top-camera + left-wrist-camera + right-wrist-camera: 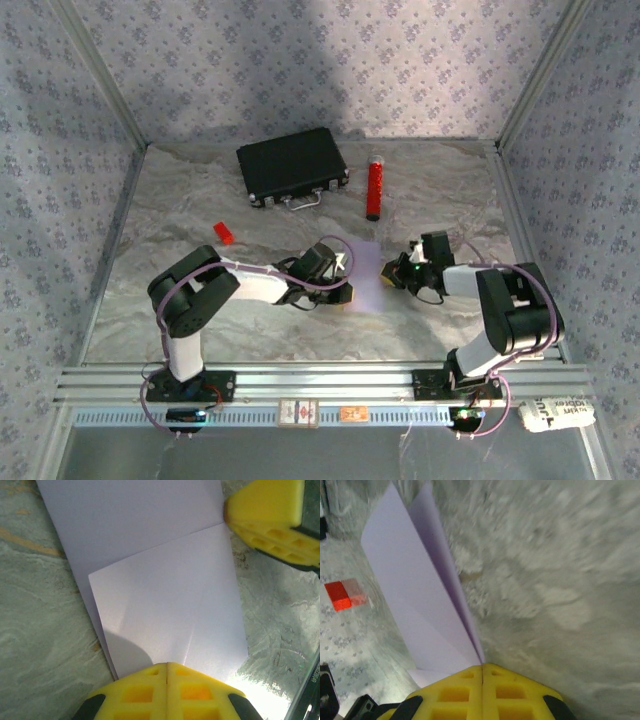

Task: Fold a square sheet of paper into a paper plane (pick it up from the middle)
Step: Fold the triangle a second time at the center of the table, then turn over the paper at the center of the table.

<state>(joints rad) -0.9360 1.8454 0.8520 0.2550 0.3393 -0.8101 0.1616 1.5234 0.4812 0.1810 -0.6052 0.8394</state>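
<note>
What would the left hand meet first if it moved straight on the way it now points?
The square sheet of paper, lying right at the left hand; beyond it, probably the right hand.

Soft, even light falls from above. In the top view a brighter patch lies on the back wall [250, 60], which dims toward the upper corners. The paper [366, 272] is washed out there, a faint pale glow at the middle of the table [250, 335], its edges hard to trace. The arms cast only weak shadows. The left wrist view is sharp: the left gripper [166, 666] throws a rounded shadow on the paper, and white glare burns out the table just right of it. In the right wrist view the table blurs toward the right edge, and the red block [340, 595] looks soft.
</note>
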